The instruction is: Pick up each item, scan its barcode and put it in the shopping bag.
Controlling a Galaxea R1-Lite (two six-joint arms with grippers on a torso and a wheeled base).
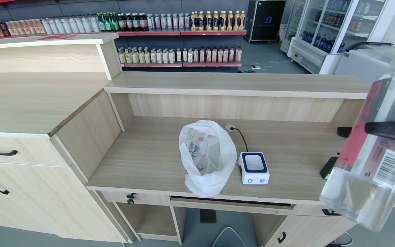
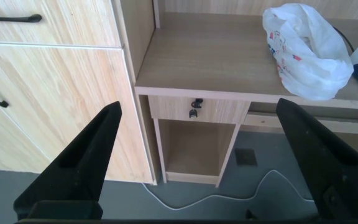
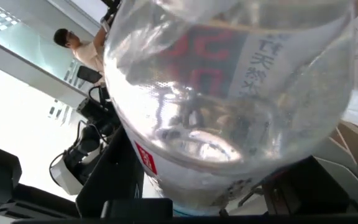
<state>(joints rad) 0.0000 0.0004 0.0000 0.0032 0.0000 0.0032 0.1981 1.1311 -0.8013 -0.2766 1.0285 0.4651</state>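
Presently, you are holding one item, and the rest of the lot is sitting on the counter.

- Water bottle (image 1: 379, 154): clear, smooth plastic cylinder with clear liquid inside, wearing a red and white wrapper with a barcode (image 1: 391, 168) showing. It is hanging tilted at the far right edge of the head frame, above the counter's right end. In the right wrist view its rounded body (image 3: 229, 106) is sitting very close to the lens.
- Right gripper (image 1: 353, 148): black fingers are pinching the bottle around its middle, one bar crossing its front.
- Left gripper (image 2: 197, 165): two matte black wedge fingers are standing spread wide with nothing between them, hanging beside the counter's cupboards.
- Shopping bag (image 1: 207, 157): thin, crinkled white plastic with red print, standing open at frame centre, touching the counter's front edge.
- Scanner (image 1: 253, 167): small white box with rounded corners and a dark-rimmed window, sitting just right of the bag and trailing a black cable (image 1: 241, 137).
- Counter (image 1: 149, 154): pale wood-grain laminate.
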